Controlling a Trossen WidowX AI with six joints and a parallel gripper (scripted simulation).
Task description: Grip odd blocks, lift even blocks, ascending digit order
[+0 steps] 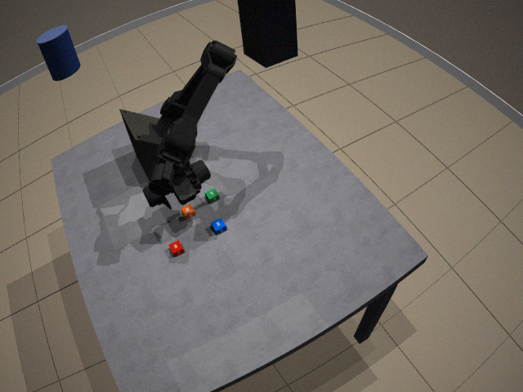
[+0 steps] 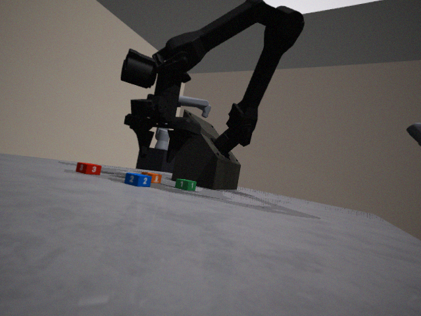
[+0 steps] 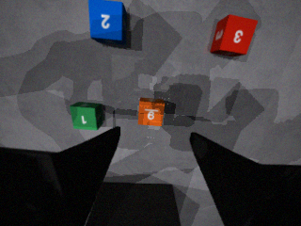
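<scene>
My gripper is open and empty, its fingertips a little above the table. In the wrist view the orange block lies just beyond the gap between the fingertips. Its digit has a bar and looks like an underlined 6 seen upside down. The green block shows 1 and lies beyond the left fingertip in the wrist view. The blue block shows 2. The red block shows 3. All four rest on the table.
The grey table carries the arm's dark wedge-shaped base behind the blocks. A blue cylinder and a black box stand on the floor beyond. A pale arm shows in the background.
</scene>
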